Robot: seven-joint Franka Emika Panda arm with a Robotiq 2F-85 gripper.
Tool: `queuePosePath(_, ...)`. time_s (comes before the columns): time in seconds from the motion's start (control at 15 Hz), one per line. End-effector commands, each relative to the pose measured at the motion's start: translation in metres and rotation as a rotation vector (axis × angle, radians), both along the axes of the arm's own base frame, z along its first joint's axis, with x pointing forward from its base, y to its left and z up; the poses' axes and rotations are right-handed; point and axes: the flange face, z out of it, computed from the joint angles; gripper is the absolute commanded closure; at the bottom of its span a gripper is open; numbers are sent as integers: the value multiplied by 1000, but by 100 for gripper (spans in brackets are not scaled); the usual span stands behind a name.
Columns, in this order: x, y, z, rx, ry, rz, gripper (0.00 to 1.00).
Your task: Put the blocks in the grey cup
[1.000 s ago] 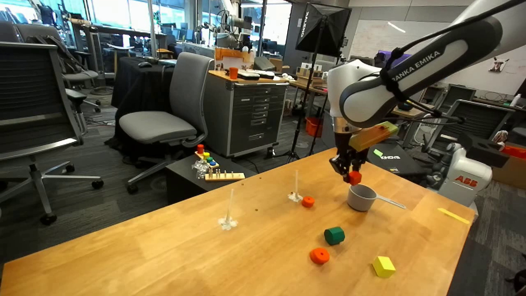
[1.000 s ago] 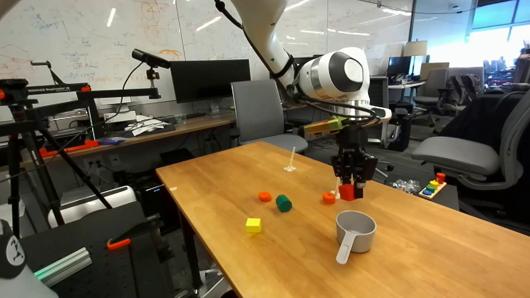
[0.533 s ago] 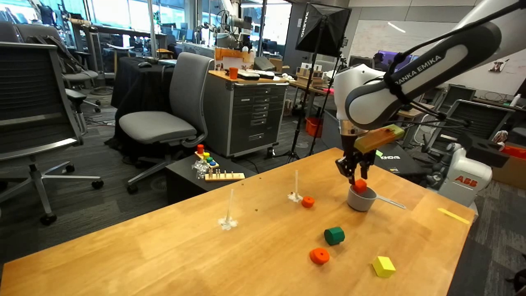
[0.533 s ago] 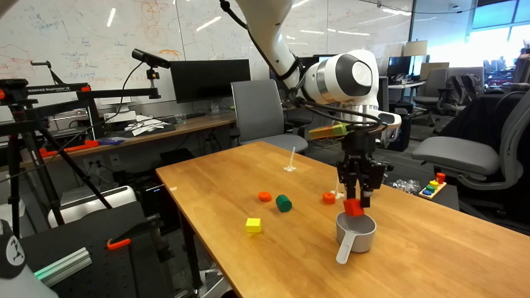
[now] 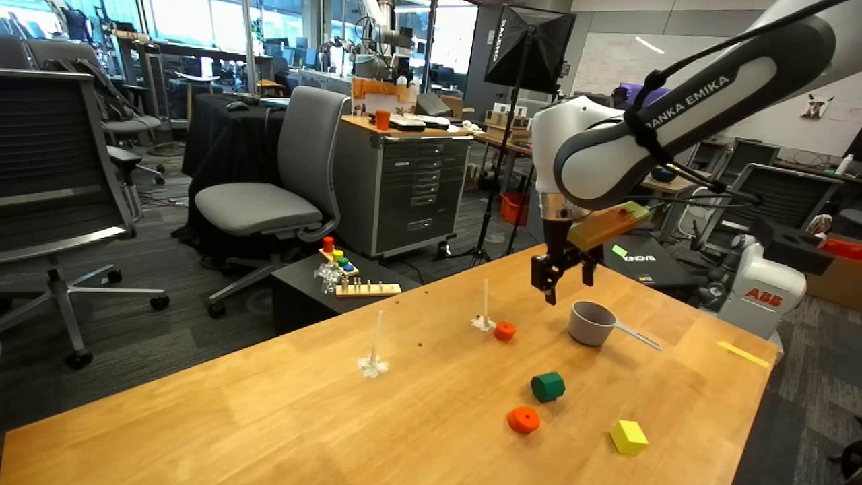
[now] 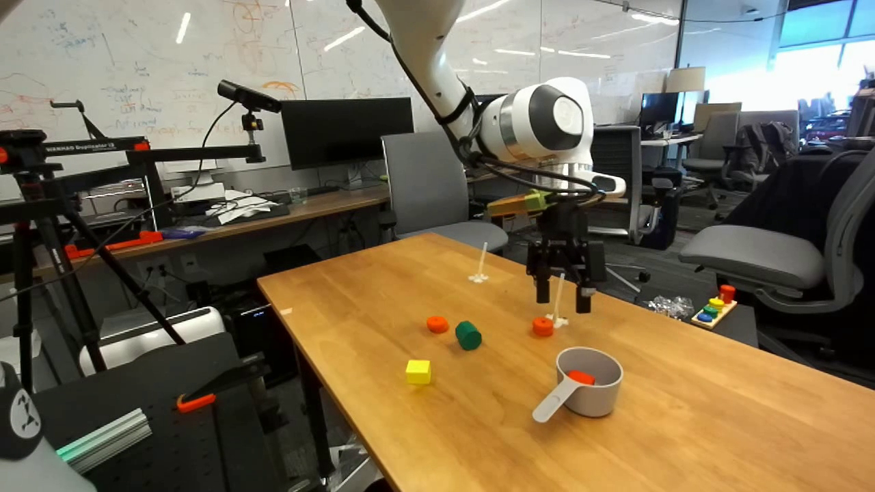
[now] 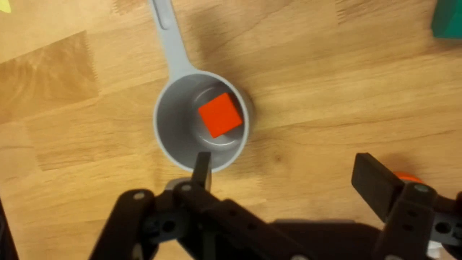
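Inside the grey cup (image 7: pixel 171 122), a red block (image 7: pixel 219 115) rests on the bottom; an exterior view also shows this red block (image 6: pixel 581 377) within the grey cup (image 6: pixel 605 402). My gripper (image 5: pixel 570 291) hangs above the table, higher than the cup and a little to one side. In the wrist view the gripper (image 7: pixel 281 162) is open, its fingers wide apart with only table between them. On the tabletop lie a green block (image 5: pixel 548 386), a yellow block (image 5: pixel 629 437) and two orange round blocks, a nearer orange block (image 5: pixel 524 419) and a farther orange block (image 5: pixel 504 331).
Two thin white sticks stand taped to the table: one stick (image 5: pixel 486 300) beside the farther orange block, another stick (image 5: pixel 377 340) farther along. The cup's handle (image 6: pixel 557 400) juts out over the table. A low black stand (image 5: pixel 306 296) with a peg toy is beyond the table edge.
The gripper came down over the cup, opened and let go of the red block, which fell inside. It has since risen and shifted away. The cup's handle has swung slightly.
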Motion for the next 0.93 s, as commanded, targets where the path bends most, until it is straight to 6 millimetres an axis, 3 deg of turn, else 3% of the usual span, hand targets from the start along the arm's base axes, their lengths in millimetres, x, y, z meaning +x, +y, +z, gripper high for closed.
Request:
queuePosePath(0.0, -16, 75, 9, 56, -2, 133, 0)
queuePosePath(0.2, -29, 138, 2, 101, -35, 155, 0)
queuePosePath(0.4, -40, 174, -7, 163, -80, 32, 0)
queuePosePath(0.6, -49, 186, -16, 193, -129, -90, 0)
queuePosePath(0.87, -55, 182, -23, 196, -159, -178, 0)
